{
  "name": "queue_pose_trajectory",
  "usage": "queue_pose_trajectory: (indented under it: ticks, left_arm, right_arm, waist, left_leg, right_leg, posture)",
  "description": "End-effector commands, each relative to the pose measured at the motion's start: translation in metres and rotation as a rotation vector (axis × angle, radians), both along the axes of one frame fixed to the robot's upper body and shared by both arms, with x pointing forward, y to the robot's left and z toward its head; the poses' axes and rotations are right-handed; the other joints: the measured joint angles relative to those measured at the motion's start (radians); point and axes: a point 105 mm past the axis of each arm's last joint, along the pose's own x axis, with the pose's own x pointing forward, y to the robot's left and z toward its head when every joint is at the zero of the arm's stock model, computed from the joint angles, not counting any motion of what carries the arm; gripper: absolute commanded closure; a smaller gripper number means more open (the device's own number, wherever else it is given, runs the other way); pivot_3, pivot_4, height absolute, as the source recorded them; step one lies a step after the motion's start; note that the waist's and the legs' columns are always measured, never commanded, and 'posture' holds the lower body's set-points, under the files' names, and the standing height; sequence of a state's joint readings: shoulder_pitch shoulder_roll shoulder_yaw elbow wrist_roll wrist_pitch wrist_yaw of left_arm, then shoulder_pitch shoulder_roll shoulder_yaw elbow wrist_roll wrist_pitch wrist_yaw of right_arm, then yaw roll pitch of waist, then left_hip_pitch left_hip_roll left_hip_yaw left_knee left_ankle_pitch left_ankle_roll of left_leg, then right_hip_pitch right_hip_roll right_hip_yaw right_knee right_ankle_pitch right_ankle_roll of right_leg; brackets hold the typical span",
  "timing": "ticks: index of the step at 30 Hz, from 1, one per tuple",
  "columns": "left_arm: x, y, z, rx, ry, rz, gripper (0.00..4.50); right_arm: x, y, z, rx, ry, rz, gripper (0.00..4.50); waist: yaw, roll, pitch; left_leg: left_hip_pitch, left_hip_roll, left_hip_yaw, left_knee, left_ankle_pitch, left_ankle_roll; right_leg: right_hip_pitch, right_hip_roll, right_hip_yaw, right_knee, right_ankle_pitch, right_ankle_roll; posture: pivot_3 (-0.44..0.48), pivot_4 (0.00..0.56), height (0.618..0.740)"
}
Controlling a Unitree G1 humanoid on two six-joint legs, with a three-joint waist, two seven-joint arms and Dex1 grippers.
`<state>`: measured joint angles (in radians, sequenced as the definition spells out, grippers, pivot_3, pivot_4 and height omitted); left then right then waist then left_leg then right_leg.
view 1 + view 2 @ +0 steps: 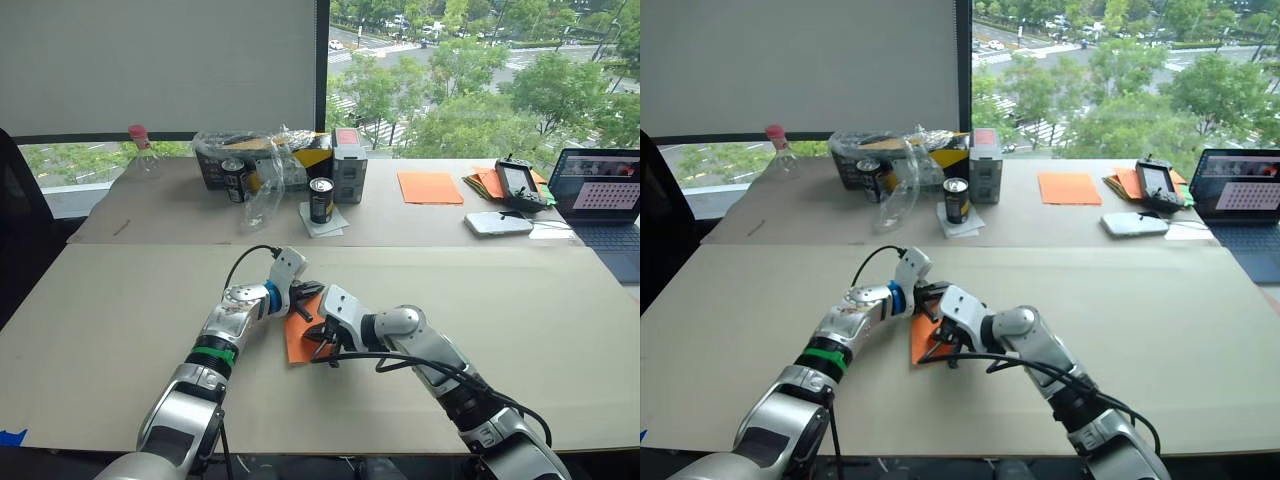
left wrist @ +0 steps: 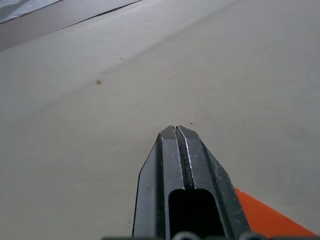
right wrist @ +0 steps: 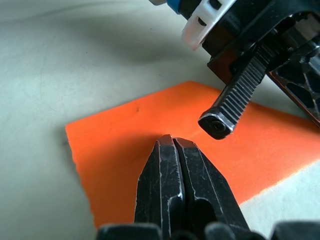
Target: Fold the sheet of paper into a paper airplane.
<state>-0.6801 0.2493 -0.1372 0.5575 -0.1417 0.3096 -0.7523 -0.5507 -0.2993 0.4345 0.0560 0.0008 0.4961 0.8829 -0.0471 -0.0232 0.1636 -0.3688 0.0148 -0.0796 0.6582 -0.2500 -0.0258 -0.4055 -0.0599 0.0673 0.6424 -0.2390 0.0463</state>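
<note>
Paper under both end effectors, mid-tabletop

Tabletop [image 1: 120, 330] is a broad beige surface, with a second one behind it along the window. Far back on the right sit a laptop [image 1: 605, 195], a fanned pile of orange sheets [image 1: 485, 182] and a smooth orange sheet [image 1: 429, 187]; toward the back middle stand two cans [image 1: 321, 200] and a grey box [image 1: 348, 165], with a clear bottle [image 1: 143, 150] at the left.

Paper [image 3: 165, 125], bright orange and folded flat, lies near the front middle of the tabletop. Both arms meet over it. Right end effector [image 3: 172, 140] has its fingers pressed together, empty, tips low over the paper. Left end effector [image 2: 176, 131] is likewise closed on nothing, its tip over bare tabletop just past the paper's edge; in the right wrist view its ribbed finger [image 3: 235, 105] hangs above the paper.
</note>
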Motion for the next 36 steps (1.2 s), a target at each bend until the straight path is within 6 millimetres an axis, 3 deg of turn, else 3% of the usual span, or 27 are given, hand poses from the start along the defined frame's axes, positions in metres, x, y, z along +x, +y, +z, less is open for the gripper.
queue_pose_trajectory:
  ticks: [1,5,11,19,23,31,33,36]
  left_arm:
    - [-0.02,0.004,-0.017,0.037,0.056,-0.02,4.48]
    - [-0.041,0.022,-0.03,0.043,0.102,0.044,4.48]
    - [-0.068,0.036,-0.035,0.02,0.157,0.113,4.48]
    - [-0.078,0.06,-0.032,-0.037,0.209,0.243,4.48]
    - [-0.081,0.083,-0.021,-0.067,0.202,0.325,4.48]
    - [-0.082,0.093,0.003,-0.072,0.155,0.296,4.48]
    - [-0.085,0.088,0.011,-0.087,0.136,0.24,4.48]
    - [-0.085,0.088,0.022,-0.081,0.102,0.186,4.48]
  right_arm:
    - [-0.002,-0.004,-0.019,-0.057,0.061,-0.012,4.5]
    - [-0.001,-0.001,-0.02,-0.065,0.059,0.004,4.5]
    - [-0.003,0.004,-0.023,-0.073,0.062,0.029,4.5]
    - [-0.003,0.006,-0.025,-0.076,0.06,0.045,4.5]
    - [-0.003,0.007,-0.025,-0.078,0.059,0.051,4.5]
    - [-0.003,0.004,-0.023,-0.081,0.052,0.053,4.5]
    - [-0.002,0.004,-0.016,-0.062,0.036,0.054,4.5]
    - [-0.003,0.004,0.013,0.005,-0.019,0.065,4.5]
  waist:
    - [0.001,0.0,0.0]
    - [-0.001,0.001,-0.001]
    - [-0.003,0.002,-0.002]
    - [-0.013,0.002,-0.003]
    - [-0.021,0.002,-0.003]
    - [-0.021,0.002,-0.002]
    - [-0.02,0.002,-0.002]
    - [-0.018,0.001,-0.001]
  left_leg:
    - [0.0,0.0,0.0,0.0,0.0,0.0]
    - [0.001,0.0,0.0,0.0,0.0,0.0]
    - [0.004,0.001,0.0,0.0,0.0,0.0]
    - [0.007,0.001,0.0,-0.005,0.0,0.0]
    - [0.01,0.001,0.0,-0.009,0.0,0.0]
    - [0.011,0.001,0.0,-0.013,0.0,0.0]
    - [0.01,0.001,0.0,-0.013,0.0,0.0]
    - [0.007,0.001,0.0,-0.013,0.0,-0.001]
  right_leg:
    - [0.0,0.0,0.0,0.0,0.0,0.0]
    - [0.001,0.0,0.0,0.0,0.0,0.0]
    - [0.002,0.0,0.0,0.001,0.0,0.0]
    - [0.004,0.0,0.001,0.001,-0.004,0.006]
    - [0.003,0.0,0.001,0.001,-0.004,0.005]
    - [0.003,0.0,0.001,0.001,-0.005,0.004]
    - [0.003,0.0,0.001,0.0,-0.004,0.003]
    - [0.0,0.0,0.001,-0.001,-0.001,-0.002]
  posture:
    - [0.0,0.15,0.73]
    - [0.0,0.15,0.73]
    - [0.0,0.15,0.73]
    - [0.0,0.15,0.73]
    - [0.0,0.15,0.73]
    - [0.0,0.15,0.73]
    - [0.0,0.15,0.73]
    - [0.0,0.15,0.73]
